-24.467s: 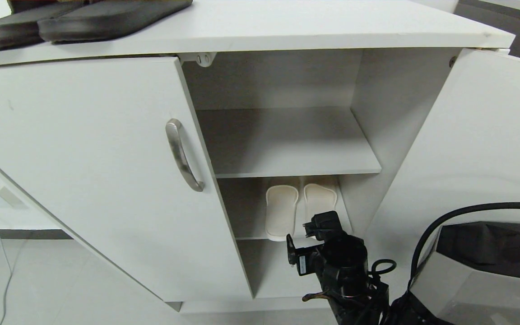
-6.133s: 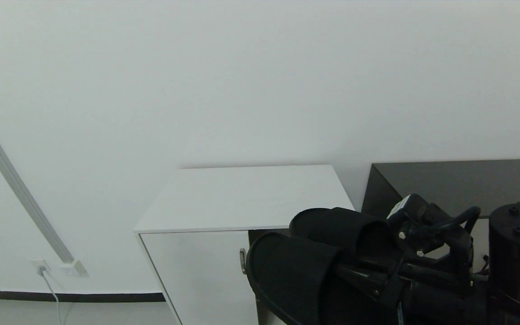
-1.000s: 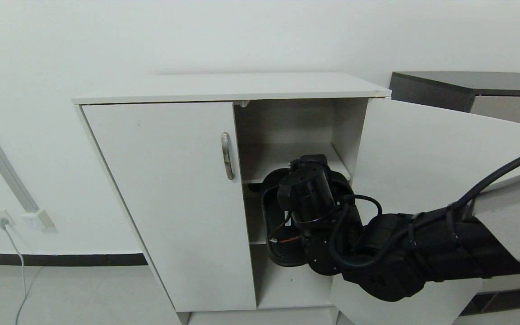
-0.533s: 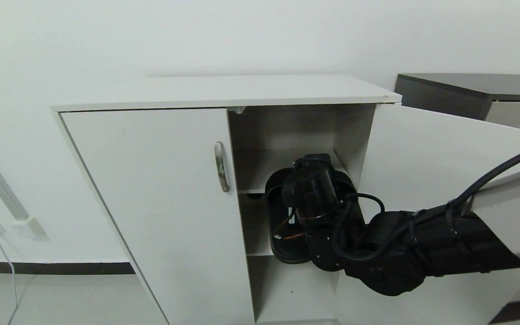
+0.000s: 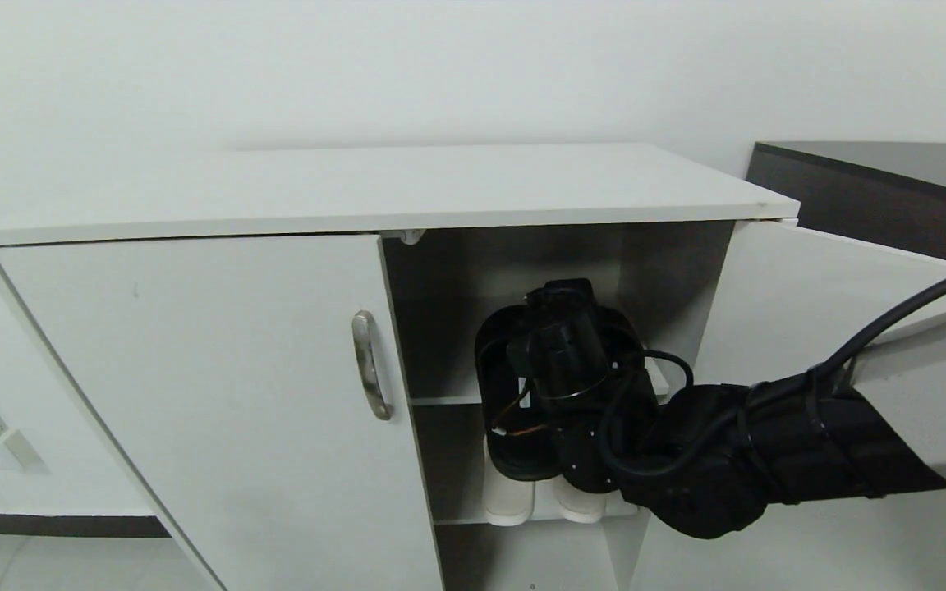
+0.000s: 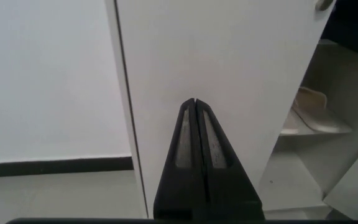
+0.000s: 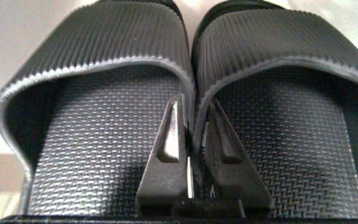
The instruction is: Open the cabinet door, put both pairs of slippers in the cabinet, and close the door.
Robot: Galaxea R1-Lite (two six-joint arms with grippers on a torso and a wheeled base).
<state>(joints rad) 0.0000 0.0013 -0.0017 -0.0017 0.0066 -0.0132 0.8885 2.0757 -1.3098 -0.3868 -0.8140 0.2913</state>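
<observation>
Right tool [image 7: 194, 111] clamping the touching inner walls of the black slippers [image 7: 98, 130], which are hanging side by side at the open right half of the cabinet [image 5: 440, 189]; right door [image 5: 793, 279] standing open; white slippers [image 5: 543, 502] lying on the shelf [image 5: 452, 519] just below the black pair; left tool [image 6: 194, 134], fingers pressed together, pointing at the closed left door [image 5: 194, 369].

Pair of black slippers [image 7: 104, 130], ribbed straps, side by side, inner edges pinched in the right pincer [image 7: 192, 112], white slippers [image 5: 509, 502] on cabinet [image 5: 374, 190] shelf below the pincer, right door [image 5: 793, 287] standing open beside it, left door [image 5: 194, 394] closed.
</observation>
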